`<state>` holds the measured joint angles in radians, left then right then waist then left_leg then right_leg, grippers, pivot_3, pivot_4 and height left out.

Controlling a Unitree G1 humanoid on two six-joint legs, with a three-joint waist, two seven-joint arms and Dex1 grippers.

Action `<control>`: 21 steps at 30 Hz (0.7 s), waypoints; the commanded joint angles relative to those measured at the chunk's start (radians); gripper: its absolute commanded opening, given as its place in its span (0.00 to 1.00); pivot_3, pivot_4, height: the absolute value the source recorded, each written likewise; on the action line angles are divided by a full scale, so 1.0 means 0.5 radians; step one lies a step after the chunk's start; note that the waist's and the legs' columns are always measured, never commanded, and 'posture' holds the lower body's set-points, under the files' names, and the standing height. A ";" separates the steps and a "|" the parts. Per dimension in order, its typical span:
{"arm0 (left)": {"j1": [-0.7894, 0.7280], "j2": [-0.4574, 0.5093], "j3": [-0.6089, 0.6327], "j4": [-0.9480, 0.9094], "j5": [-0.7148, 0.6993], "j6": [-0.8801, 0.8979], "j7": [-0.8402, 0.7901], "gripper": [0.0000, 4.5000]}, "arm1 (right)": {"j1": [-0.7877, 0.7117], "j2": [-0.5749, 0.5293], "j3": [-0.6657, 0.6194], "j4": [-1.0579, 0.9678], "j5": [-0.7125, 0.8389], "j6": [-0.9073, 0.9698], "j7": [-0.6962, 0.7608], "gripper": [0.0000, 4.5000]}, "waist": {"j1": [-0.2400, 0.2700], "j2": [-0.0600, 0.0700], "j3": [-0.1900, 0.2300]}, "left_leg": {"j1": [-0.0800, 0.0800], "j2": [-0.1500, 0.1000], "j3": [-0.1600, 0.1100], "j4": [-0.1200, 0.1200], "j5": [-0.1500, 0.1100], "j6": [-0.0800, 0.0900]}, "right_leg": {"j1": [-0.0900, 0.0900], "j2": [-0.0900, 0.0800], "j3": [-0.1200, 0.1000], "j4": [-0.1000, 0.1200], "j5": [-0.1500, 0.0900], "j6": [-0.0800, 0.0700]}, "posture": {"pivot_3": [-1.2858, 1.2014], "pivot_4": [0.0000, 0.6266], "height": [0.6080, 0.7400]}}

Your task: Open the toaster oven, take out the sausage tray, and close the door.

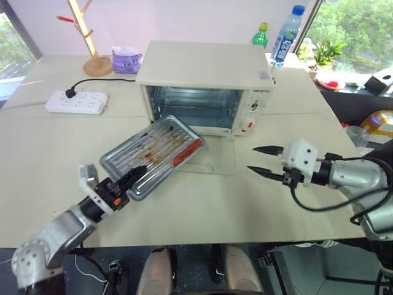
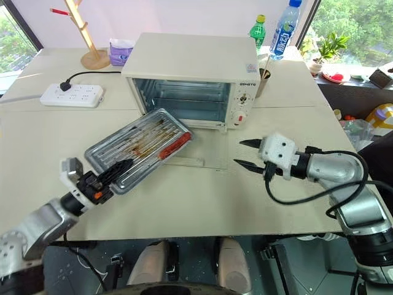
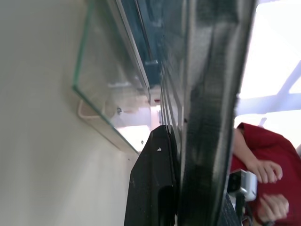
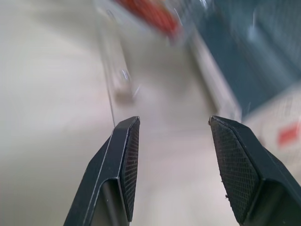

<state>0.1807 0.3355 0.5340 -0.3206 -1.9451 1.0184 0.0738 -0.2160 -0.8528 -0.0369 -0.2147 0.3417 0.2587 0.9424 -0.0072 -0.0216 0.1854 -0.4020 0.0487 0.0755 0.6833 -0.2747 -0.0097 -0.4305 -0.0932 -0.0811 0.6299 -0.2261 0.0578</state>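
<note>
The cream-white toaster oven stands at the middle back of the table with its cavity showing. Its glass door lies dropped flat on the tabletop in front of it. The silvery ribbed sausage tray is outside the oven, slanted over the left part of the door, with the reddish sausage along its right side. My left gripper is shut on the tray's near corner; the left wrist view shows a finger pressed against the tray rim. My right gripper hovers open to the right of the door, empty.
A white power strip with a black cable lies at the back left, near a wooden stand and a purple pack. Two bottles stand behind the oven's right corner. A person in red shows in the left wrist view.
</note>
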 commanded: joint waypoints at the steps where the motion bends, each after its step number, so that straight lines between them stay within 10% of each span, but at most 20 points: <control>1: 0.306 -0.077 0.126 -0.374 -0.054 -0.220 -0.115 0.00 | -0.105 0.068 0.050 0.268 -0.004 0.031 0.073 0.53 | -0.006 -0.001 0.000 | 0.000 0.000 0.001 0.000 0.000 0.000 | 0.000 0.000 0.000 -0.001 0.000 0.000 | 0.52 0.24 0.87; 6: 0.638 -0.161 0.232 -0.629 -0.054 -0.563 -0.176 0.00 | -0.261 0.170 0.159 0.643 -0.142 -0.091 0.129 0.53 | 0.007 0.001 0.000 | -0.002 -0.001 0.002 0.000 -0.001 0.002 | -0.001 0.001 -0.001 -0.002 -0.001 -0.001 | 0.52 0.24 0.87; 12: 0.856 -0.264 0.406 -0.760 -0.054 -0.912 -0.224 0.00 | -0.380 0.295 0.262 0.875 -0.237 -0.199 0.198 0.99 | 0.006 0.001 -0.001 | -0.004 -0.001 0.002 0.000 -0.004 0.006 | -0.002 0.000 -0.001 -0.006 -0.001 -0.001 | 0.52 0.24 0.87; 21: 0.876 -0.268 0.383 -0.782 -0.054 -1.095 -0.161 0.00 | -0.512 0.552 0.360 0.922 -0.259 -0.159 0.226 0.99 | -0.002 0.000 -0.001 | -0.007 -0.001 0.002 0.000 -0.005 0.007 | -0.003 0.003 -0.001 -0.007 -0.001 -0.001 | 0.52 0.24 0.87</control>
<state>0.6215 0.1933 0.7223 -0.6631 -1.9536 0.4877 -0.0084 -0.4484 -0.5859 0.1487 0.2634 0.2037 0.1749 1.0539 -0.0082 -0.0214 0.1849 -0.4055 0.0482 0.0766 0.6835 -0.2771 -0.0060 -0.4320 -0.0917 -0.0817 0.6264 -0.2267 0.0575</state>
